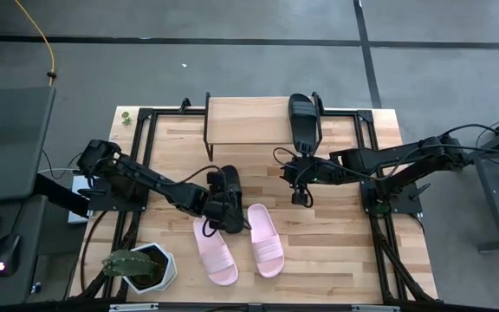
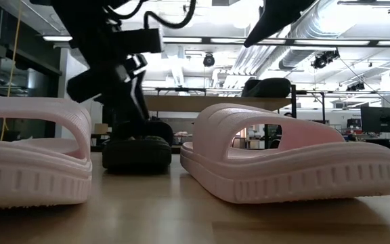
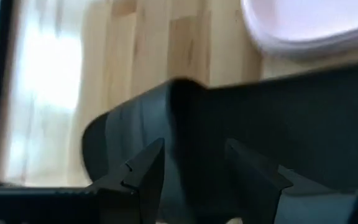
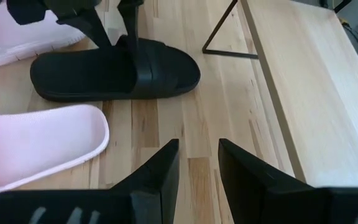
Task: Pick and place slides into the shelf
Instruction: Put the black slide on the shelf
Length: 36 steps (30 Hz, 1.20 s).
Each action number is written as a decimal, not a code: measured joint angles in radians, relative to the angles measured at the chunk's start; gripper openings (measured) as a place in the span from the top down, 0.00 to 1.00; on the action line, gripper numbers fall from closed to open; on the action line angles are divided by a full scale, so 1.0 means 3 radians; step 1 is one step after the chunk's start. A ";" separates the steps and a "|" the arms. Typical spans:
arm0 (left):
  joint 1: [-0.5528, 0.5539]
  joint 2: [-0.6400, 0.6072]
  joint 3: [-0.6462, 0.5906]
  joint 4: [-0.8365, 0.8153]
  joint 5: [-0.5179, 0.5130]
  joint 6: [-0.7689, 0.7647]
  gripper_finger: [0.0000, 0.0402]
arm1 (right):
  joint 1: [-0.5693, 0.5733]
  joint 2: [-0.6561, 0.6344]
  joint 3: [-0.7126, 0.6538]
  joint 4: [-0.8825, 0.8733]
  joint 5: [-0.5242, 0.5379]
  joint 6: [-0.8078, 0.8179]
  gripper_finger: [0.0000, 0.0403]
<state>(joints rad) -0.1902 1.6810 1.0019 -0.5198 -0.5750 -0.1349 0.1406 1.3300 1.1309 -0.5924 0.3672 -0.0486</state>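
Note:
A black slide (image 1: 227,201) lies on the table in front of the shelf (image 1: 249,121), its sole flat on the wood (image 2: 137,153). My left gripper (image 1: 223,210) is on it, part open around its strap. A second black slide (image 1: 304,120) lies on the shelf's top board. Two pale pink slides (image 1: 214,251) (image 1: 266,240) rest on their soles toward the near edge. My right gripper (image 1: 301,192) hangs above the table right of the first black slide, its fingers (image 4: 199,158) a little apart with nothing between them. My left gripper has the black slide's strap at its heel-side edge (image 3: 178,112) between its two fingers; one finger (image 4: 131,34) comes down on the strap, the other (image 4: 97,30) on the heel side of it. The fingers slant down from the table's left. The slide lies level, sole on the table.
A potted plant (image 1: 141,267) stands at the near left corner. Black frame rails (image 1: 145,165) (image 1: 372,165) run along the table's left and right sides. The shelf's thin black leg (image 4: 219,34) stands close beyond the black slide. Bare wood lies between my right gripper and the shelf.

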 joint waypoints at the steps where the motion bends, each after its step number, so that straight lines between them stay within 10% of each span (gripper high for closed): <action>1: 0.0000 0.0016 0.0008 0.0037 -0.0019 -0.0001 0.61 | 0.0000 0.0002 0.0000 -0.0010 0.0000 0.0000 0.75; 36: 0.0091 0.0286 0.0005 -0.0005 -0.0585 -0.0029 0.61 | -0.0001 0.0001 0.0000 -0.0004 -0.0003 0.0024 0.75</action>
<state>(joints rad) -0.1628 1.7668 1.0035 -0.5212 -0.7504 -0.1435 0.1402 1.3304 1.1309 -0.5936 0.3664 -0.0415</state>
